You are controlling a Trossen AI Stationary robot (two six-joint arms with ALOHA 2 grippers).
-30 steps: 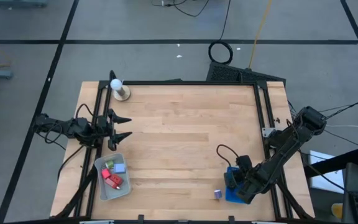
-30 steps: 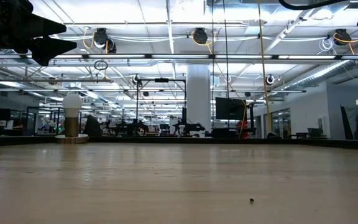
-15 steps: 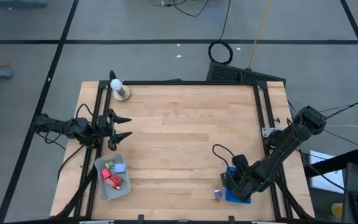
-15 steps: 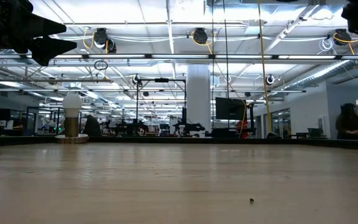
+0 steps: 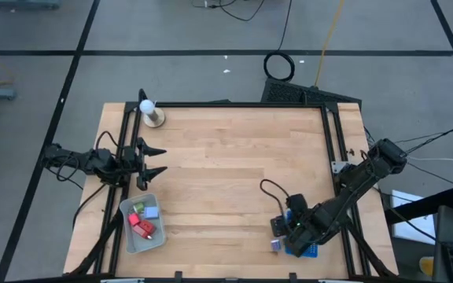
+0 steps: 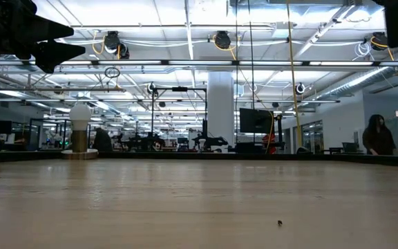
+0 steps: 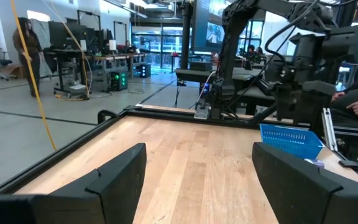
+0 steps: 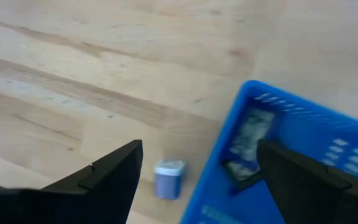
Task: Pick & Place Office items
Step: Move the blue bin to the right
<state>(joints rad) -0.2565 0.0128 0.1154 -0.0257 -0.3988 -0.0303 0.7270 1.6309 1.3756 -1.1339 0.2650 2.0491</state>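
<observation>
Both grippers are open and touch nothing. My left gripper (image 5: 162,160) (image 7: 197,154) waits above the table's left edge, beyond the grey tray (image 5: 129,236). That tray holds red blocks (image 5: 142,227), a light-blue block (image 5: 151,211) and a green-white bit (image 5: 138,208). My right gripper (image 5: 280,228) (image 8: 199,149) hovers near the table's near right corner, over the left rim of the blue tray (image 5: 308,251) (image 8: 303,149). A small purple-blue bit (image 5: 275,245) (image 8: 168,179) stands on the wood just left of that tray. Something dark and pale lies inside the blue tray (image 8: 244,152).
A white ball on a wooden base (image 5: 151,112) stands at the far left corner. Black frame rails run along the table's left, far and right edges (image 5: 333,141). Bare wood spans the middle (image 5: 226,181). A person (image 6: 376,135) stands in the room beyond.
My right gripper has moved toward the table's left edge, from above the blue tray's middle to its left rim, nearer the purple-blue bit. The left arm has kept still.
</observation>
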